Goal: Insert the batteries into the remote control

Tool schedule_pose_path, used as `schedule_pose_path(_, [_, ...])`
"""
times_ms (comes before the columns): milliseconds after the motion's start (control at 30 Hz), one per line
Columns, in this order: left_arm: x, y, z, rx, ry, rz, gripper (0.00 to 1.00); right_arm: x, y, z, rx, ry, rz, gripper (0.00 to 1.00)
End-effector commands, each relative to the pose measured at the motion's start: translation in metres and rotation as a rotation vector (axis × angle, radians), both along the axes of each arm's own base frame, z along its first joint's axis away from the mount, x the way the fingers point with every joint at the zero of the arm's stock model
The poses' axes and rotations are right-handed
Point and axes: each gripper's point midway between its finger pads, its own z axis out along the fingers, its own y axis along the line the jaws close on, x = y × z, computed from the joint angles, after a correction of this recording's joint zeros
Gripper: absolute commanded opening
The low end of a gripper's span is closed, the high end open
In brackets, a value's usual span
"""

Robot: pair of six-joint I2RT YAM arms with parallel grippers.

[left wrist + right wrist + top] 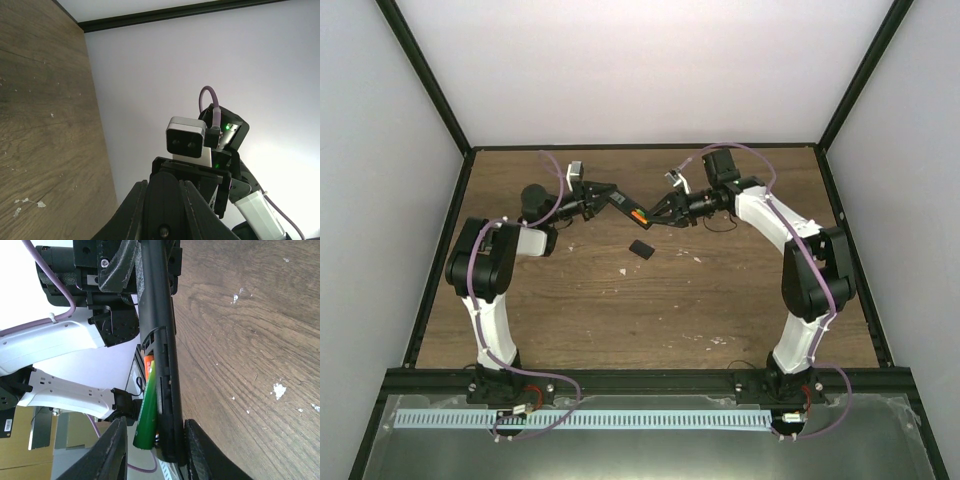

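Green battery half-seated, tilted out of remote. L hand clamps remote; R hand narrow, straddling both, grip: cannot tell. Next, prob.: press battery flush.

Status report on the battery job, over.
Left gripper clamped on remote. Right gripper straddles its open end, grip unclear. Battery half out of bay. Black cover lies on table.

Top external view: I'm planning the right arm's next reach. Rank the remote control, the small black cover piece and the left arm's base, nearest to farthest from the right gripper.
From the right gripper:
1. remote control, at its fingertips, mid-table.
2. black cover piece, on the table, just toward the near edge.
3. left arm's base, at the near left edge.
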Motion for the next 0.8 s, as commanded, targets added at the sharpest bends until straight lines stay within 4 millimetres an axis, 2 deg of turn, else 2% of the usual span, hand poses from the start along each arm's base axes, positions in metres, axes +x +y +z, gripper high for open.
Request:
schedule_pose_path(0, [-0.0020,-0.0079,-0.0036,0.010,-0.040,-0.023,0.00,-0.0019,0.0139,0.0376,0.093,-0.080,0.064,0.24])
schedule_pose_path(500, [-0.0027,-0.0082,-0.0026,0.004,-0.039,-0.034,0.00,0.0029,0.0135,0.0355,0.062,-0.100,0.037,0.19])
schedule_pose_path(767, [0.0000,-0.0096,-0.0040,0.007,-0.034,-0.030,0.00,0.0009,0.0215,0.0332,0.065,-0.096,0.059,0.17])
